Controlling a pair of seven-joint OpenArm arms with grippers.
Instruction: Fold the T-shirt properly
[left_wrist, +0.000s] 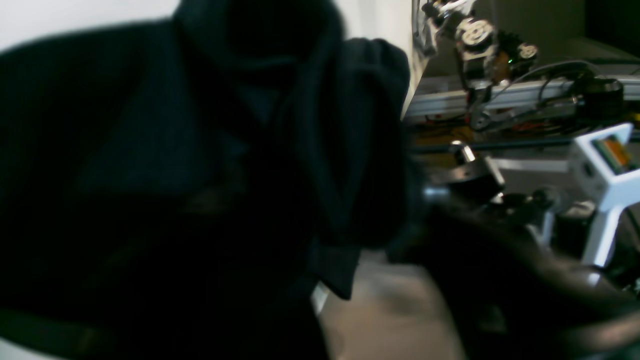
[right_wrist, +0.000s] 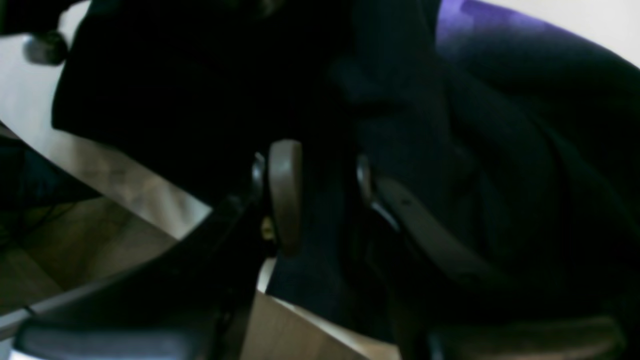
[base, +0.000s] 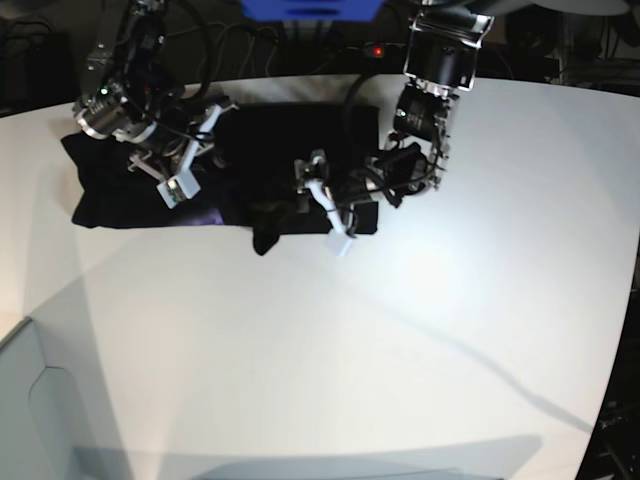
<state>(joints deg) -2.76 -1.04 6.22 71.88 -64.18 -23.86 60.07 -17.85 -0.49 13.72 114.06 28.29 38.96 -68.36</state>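
Note:
The black T-shirt (base: 285, 130) lies crumpled at the far left-centre of the white table (base: 400, 340), with a bit of purple print (base: 205, 215) showing at its near edge. My right gripper (base: 183, 178) is over the shirt's left part. In the right wrist view its two fingers (right_wrist: 285, 195) stand close together with a small gap between them, above the dark cloth (right_wrist: 500, 130). My left gripper (base: 335, 215) is held up over the shirt's near right edge. The left wrist view is blurred: bunched black cloth (left_wrist: 350, 150) fills it, one dark finger (left_wrist: 500, 275) shows, and the jaws' stand is unclear.
A pale open box (base: 40, 400) stands at the near left corner. Cables and robot mounts (base: 300, 30) run along the table's far edge. The left wrist view shows the other arm's hardware (left_wrist: 475, 40) and a white bracket (left_wrist: 605, 170) beyond the cloth.

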